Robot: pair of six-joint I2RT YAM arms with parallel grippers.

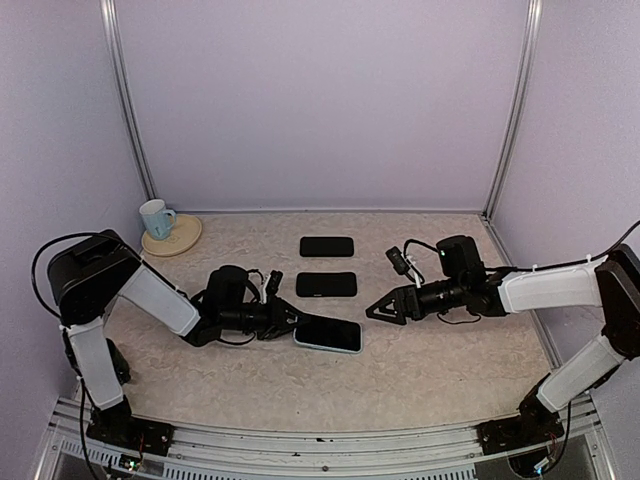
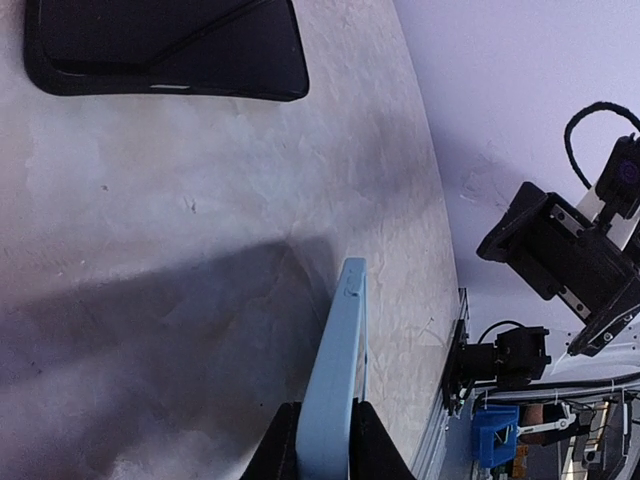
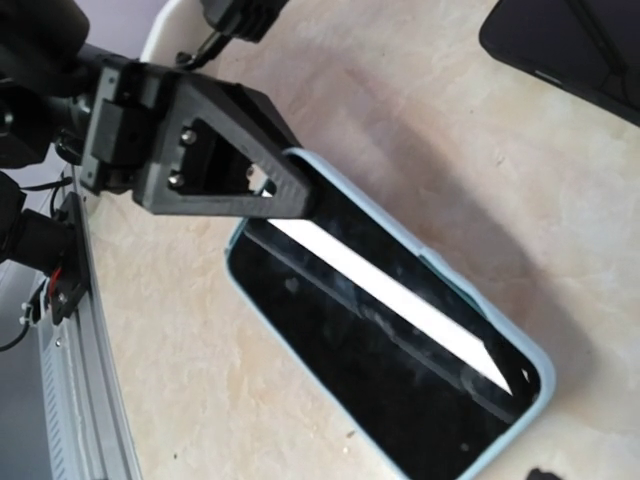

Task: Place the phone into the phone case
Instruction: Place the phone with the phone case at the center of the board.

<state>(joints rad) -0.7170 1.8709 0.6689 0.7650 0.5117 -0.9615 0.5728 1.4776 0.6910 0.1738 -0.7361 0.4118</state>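
Marbled table (image 1: 430, 375) bears the phone (image 1: 328, 335), long axis left-right.

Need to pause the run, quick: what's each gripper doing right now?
Left gripper: closed on the edge of the light blue phone case.
Right gripper: open, holding nothing.

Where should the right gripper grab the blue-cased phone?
Grip the blue-cased phone by its free right end, from the right, pinching top and bottom. The left gripper holds the left end; the open right gripper faces the other.
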